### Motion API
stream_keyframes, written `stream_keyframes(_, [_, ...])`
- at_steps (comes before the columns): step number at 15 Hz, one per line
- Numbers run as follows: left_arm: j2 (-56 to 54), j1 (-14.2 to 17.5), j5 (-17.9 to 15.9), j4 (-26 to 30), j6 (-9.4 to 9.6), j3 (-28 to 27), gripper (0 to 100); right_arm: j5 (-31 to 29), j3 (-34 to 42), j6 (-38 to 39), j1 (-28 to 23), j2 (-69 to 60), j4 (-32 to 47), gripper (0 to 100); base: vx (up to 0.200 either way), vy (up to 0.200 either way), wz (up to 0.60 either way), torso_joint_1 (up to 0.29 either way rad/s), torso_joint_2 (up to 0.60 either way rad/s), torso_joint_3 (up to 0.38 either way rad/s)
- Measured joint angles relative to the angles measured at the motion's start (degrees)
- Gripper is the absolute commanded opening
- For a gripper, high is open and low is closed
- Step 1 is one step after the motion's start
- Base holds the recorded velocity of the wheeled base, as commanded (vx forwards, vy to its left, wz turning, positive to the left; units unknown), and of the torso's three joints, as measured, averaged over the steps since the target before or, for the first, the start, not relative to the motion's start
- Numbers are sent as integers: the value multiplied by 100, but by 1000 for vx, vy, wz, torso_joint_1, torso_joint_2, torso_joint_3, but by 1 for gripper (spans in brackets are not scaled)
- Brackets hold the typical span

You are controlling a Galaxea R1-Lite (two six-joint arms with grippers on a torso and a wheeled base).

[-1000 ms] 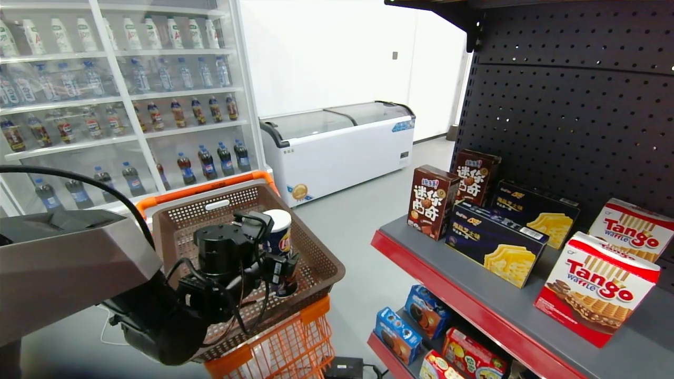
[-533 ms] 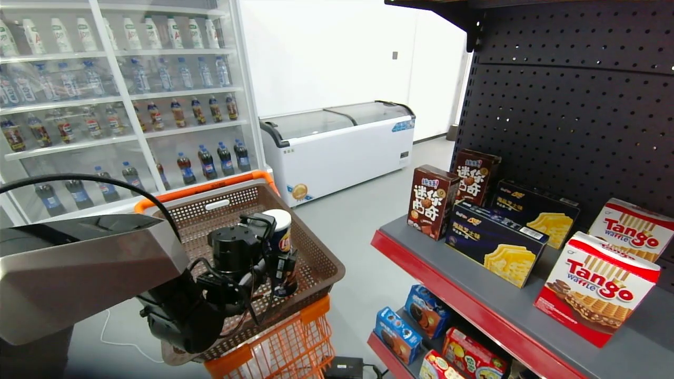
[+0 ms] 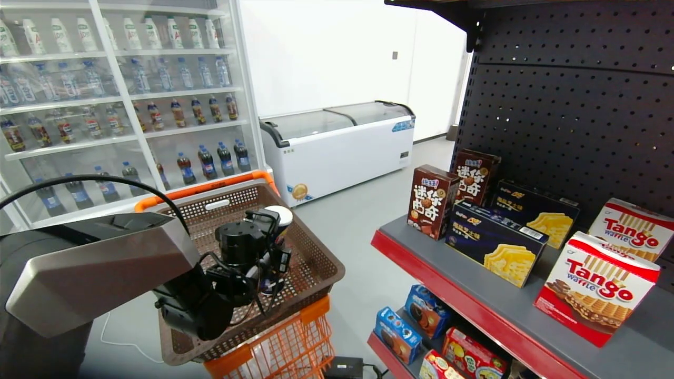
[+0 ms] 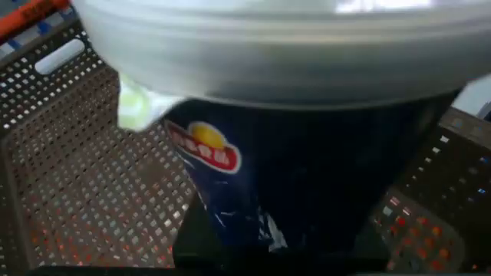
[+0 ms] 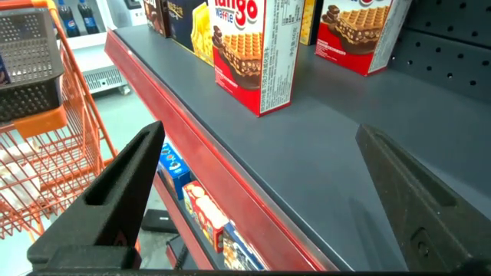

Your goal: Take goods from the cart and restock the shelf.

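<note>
Chip can (image 3: 280, 213), clasped in left pincer (image 3: 275, 257)

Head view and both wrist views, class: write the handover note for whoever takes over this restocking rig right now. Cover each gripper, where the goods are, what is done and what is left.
Left gripper: down inside the cart's brown basket, at the blue chip can. It has a grip on the can.
Right gripper: fingers open, empty, facing the shelf's grey deck.
Done: the can is reached, but it is not yet out of the basket.
Left: lift the can clear, carry it across and stand it on a bare part of the deck, probably in front of the wafer boxes.
</note>
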Motion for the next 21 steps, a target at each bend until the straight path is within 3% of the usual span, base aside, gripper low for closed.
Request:
stream_keyframes(2, [15, -68, -48, 49, 52, -135, 0, -2, 0, -2, -2, 0, 0, 100, 0, 0, 0, 0, 0, 0])
stream_keyframes(3, [20, -135, -215, 98, -57, -324, 0, 0, 0, -2, -2, 0, 0, 100, 0, 0, 0, 0, 0, 0])
stream_keyframes(6, [-245, -319, -1054, 857, -173, -553, 0, -2, 0, 0, -5, 0, 0, 100, 0, 0, 0, 0, 0, 0])
stream_keyframes(8, [-639, -407, -1440, 1330, -219, -568, 0, 0, 0, -2, -5, 0, 0, 100, 0, 0, 0, 0, 0, 0])
stream_keyframes(11, [-1270, -466, -1682, 1592, -263, -592, 0, 0, 0, 0, 0, 0, 0, 100, 0, 0, 0, 0, 0, 0])
stream_keyframes(14, [-1852, -507, -2512, 1710, -283, -557, 0, -2, 0, -2, -2, 0, 0, 100, 0, 0, 0, 0, 0, 0])
stream_keyframes(19, [-2406, -553, -3309, 1724, -824, -499, 0, -2, 0, 0, -5, 0, 0, 100, 0, 0, 0, 0, 0, 0])
stream_keyframes(21, [-2608, -523, -3689, 1785, -891, -446, 0, 0, 0, 0, -2, 0, 0, 100, 0, 0, 0, 0, 0, 0])
